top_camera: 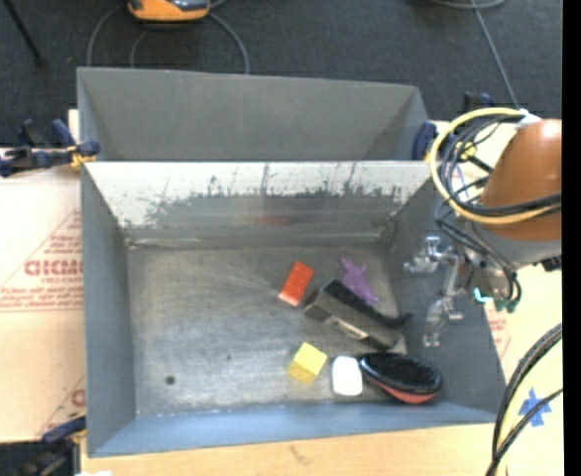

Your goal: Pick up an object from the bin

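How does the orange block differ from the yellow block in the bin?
The orange block looks longer and lies nearer the back of the bin. The yellow block looks squarer and lies nearer its front, beside a white thing. Both are small blocks lying apart from the gripper.

No legible text, label, brand or number

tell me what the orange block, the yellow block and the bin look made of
Orange block: probably painted wood or hard plastic, judging by its flat, even colour and crisp edges. Yellow block: likely the same, matte with no glint. Bin: grey sheet metal with a dull finish and dark scuffs and scratches along its back wall.
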`<state>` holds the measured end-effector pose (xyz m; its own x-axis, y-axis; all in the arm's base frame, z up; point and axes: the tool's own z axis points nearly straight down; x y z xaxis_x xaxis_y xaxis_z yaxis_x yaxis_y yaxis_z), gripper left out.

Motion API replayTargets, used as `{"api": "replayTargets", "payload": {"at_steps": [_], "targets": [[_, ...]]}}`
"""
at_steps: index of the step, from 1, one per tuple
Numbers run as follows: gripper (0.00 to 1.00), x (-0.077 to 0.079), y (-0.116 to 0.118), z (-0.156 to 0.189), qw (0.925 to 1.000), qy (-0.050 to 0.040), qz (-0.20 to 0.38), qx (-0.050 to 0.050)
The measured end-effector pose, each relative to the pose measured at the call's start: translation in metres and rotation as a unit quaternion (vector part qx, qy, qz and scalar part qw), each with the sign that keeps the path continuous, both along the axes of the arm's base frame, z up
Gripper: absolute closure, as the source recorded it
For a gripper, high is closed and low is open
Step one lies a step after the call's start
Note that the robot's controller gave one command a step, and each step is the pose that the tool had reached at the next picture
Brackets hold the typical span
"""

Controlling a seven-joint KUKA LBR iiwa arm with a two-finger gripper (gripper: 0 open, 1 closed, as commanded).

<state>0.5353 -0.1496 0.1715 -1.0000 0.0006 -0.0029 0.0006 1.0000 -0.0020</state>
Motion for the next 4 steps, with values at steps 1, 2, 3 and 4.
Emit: {"api": "replayTargets", "payload": {"at_steps": [1,2,3,4], "targets": [[0.0,0.0,0.0,0.0,1.0,-0.0005,0.001,0.0],[0.0,0.017,0.0,-0.062,0.999,-0.003,-0.044,0.0],[0.0,0.026,-0.002,-0.077,0.9989,0.0013,-0.047,0.0],[0.0,-0.021,-0.004,-0.057,0.9968,-0.0072,-0.079,0.0]]}}
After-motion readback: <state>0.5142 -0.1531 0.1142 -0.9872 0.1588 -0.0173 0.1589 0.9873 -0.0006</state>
